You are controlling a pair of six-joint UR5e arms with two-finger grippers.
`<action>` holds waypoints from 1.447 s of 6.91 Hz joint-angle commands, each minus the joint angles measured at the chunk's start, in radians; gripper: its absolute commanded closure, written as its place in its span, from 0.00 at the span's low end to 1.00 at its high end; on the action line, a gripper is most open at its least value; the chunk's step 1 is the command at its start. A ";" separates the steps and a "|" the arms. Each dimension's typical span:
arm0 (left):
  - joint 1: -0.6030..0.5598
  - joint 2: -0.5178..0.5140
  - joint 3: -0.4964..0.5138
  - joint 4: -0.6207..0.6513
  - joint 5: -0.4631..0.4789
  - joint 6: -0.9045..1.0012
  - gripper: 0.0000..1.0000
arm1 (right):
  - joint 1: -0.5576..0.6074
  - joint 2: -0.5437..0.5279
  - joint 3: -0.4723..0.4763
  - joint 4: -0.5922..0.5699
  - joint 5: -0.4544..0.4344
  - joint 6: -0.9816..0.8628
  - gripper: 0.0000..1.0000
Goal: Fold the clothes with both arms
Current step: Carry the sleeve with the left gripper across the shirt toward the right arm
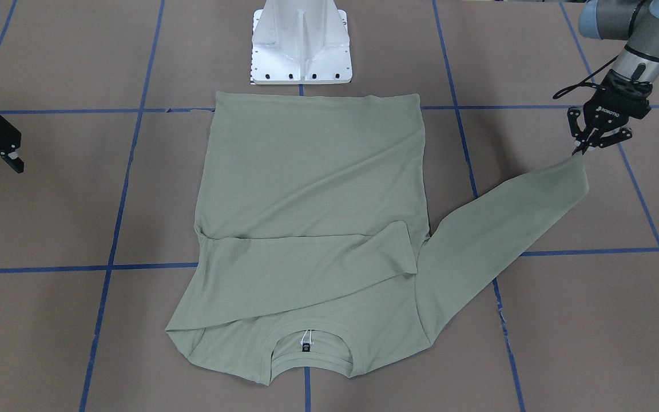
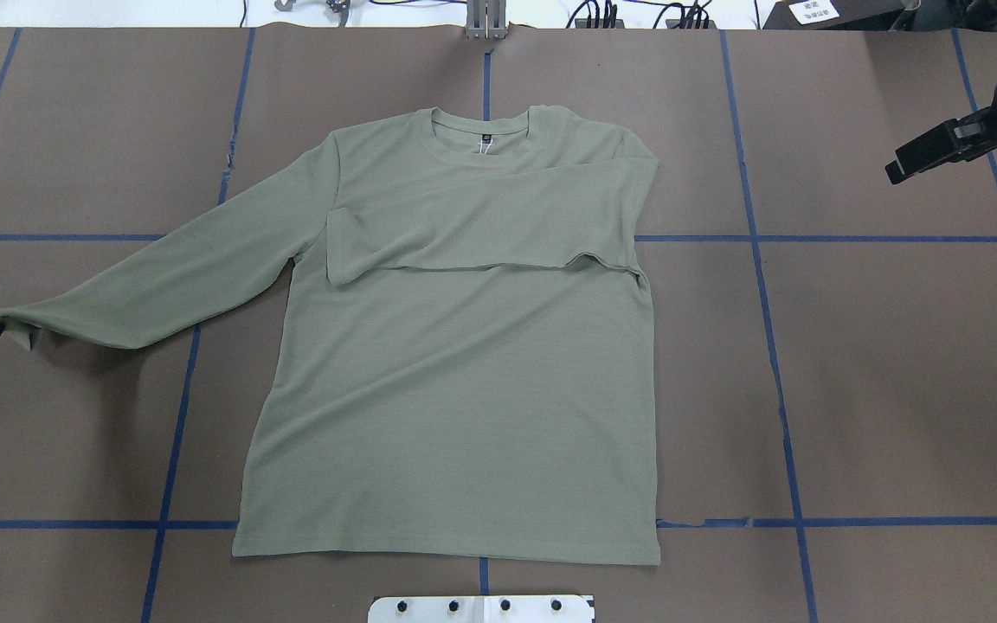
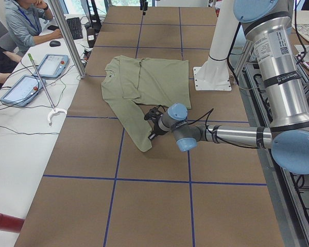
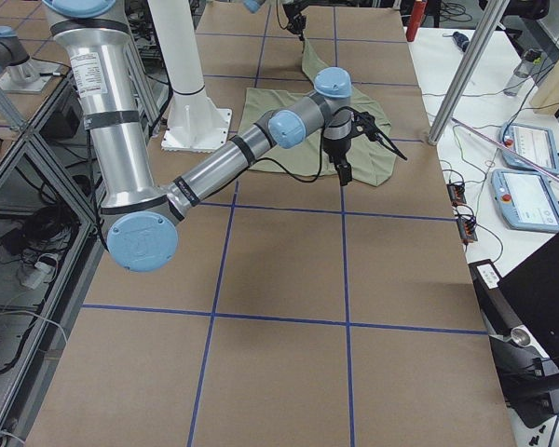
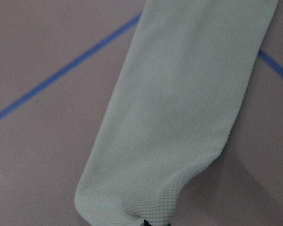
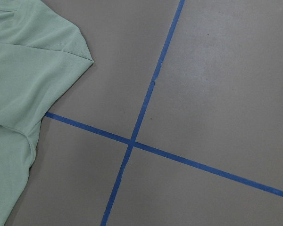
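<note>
The pale sage-green long-sleeved shirt [image 1: 312, 171] lies flat in the middle of the brown table [image 1: 564, 320], hem towards the white pedestal base [image 1: 302, 43] and neckline with its dark neck label [image 1: 306, 347] on the far side from the robot. Spread like this, the body gives a smooth bed for each fold. One sleeve [image 1: 306, 269], on the robot's right, is laid across the chest, so that half of the sleeve work looks done. The other sleeve [image 1: 501, 223] runs out diagonally to the robot's left, lifted slightly at the cuff [image 1: 576, 169]. There the left gripper [image 1: 586, 147] has its fingers pinched together on the fabric edge. Holding the very end probably lets the arm carry the whole sleeve over the body in one sweep. The right gripper [image 2: 898, 169] hangs well apart from the shirt with nothing in it, likely parked clear of that sweep. I cannot tell how wide its fingers stand.
</note>
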State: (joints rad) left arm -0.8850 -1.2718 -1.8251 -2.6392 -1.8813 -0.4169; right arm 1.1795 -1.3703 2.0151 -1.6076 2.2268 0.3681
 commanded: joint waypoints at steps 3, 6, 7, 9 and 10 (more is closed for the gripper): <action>-0.086 -0.526 -0.013 0.500 0.005 -0.005 1.00 | 0.000 -0.001 0.002 0.000 0.001 0.000 0.00; -0.063 -0.967 0.169 0.768 0.005 -0.180 1.00 | 0.000 -0.001 0.002 -0.002 0.002 0.002 0.00; -0.002 -1.048 0.240 0.757 0.005 -0.204 1.00 | 0.000 0.000 0.002 -0.002 0.002 0.003 0.00; 0.099 -1.164 0.358 0.650 0.023 -0.226 1.00 | 0.000 0.000 0.002 -0.002 0.001 0.006 0.00; 0.179 -1.173 0.421 0.521 0.121 -0.233 1.00 | 0.000 0.000 0.002 -0.002 0.001 0.006 0.00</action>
State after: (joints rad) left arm -0.7905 -2.4107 -1.4816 -1.9923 -1.8404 -0.6400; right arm 1.1796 -1.3699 2.0172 -1.6092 2.2275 0.3732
